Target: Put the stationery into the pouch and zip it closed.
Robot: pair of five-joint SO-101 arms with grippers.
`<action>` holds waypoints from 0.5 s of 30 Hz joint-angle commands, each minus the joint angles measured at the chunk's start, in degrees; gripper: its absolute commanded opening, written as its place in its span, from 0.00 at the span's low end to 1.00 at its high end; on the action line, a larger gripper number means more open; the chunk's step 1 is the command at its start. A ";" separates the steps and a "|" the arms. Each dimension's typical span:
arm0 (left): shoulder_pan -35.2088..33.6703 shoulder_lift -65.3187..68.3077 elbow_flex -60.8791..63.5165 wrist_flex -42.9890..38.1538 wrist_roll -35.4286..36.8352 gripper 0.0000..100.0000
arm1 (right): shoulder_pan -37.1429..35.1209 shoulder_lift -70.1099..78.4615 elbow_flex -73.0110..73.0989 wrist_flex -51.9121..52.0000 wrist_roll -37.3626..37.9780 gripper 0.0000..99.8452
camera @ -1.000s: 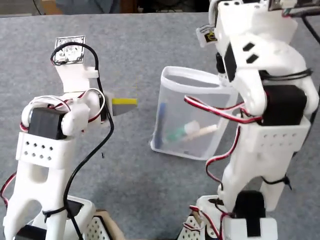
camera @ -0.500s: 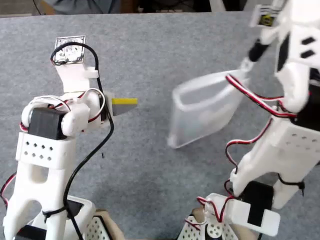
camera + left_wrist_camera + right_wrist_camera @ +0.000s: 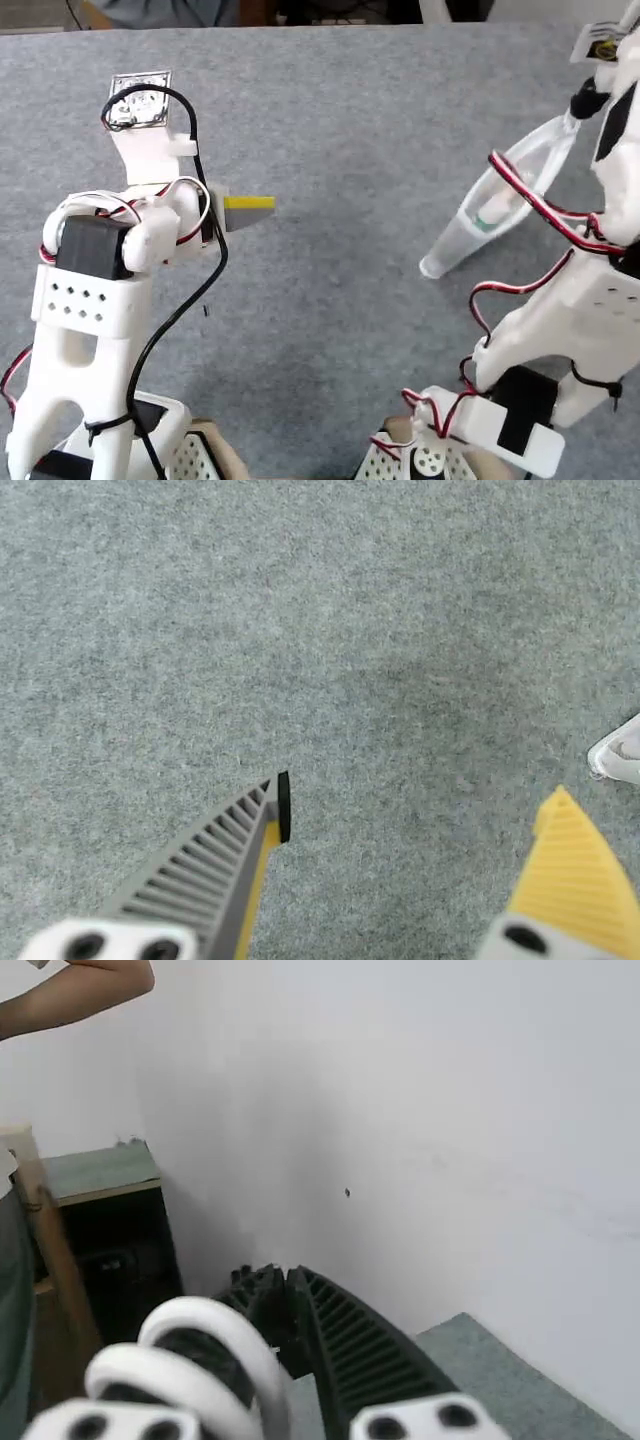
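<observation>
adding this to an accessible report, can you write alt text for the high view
The right gripper holds a clear pouch by its top edge, so it hangs tilted with its low corner near the grey table; a green and white item shows inside. The left gripper sits open and empty over the table, apart from the pouch.

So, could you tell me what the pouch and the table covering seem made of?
The pouch looks like soft clear plastic: stationery shows through it. The table covering is probably grey felt or low-pile carpet: matt, fuzzy, flecked.
</observation>
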 commanded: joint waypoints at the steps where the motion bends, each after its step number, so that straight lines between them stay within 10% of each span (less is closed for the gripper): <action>1: 0.92 -0.09 -0.40 -1.14 0.44 0.39 | -6.07 -0.66 -2.15 2.90 -0.53 0.01; 15: 0.40 -0.18 -0.31 -1.05 0.18 0.39 | -32.44 -0.22 -1.98 6.86 -0.53 0.01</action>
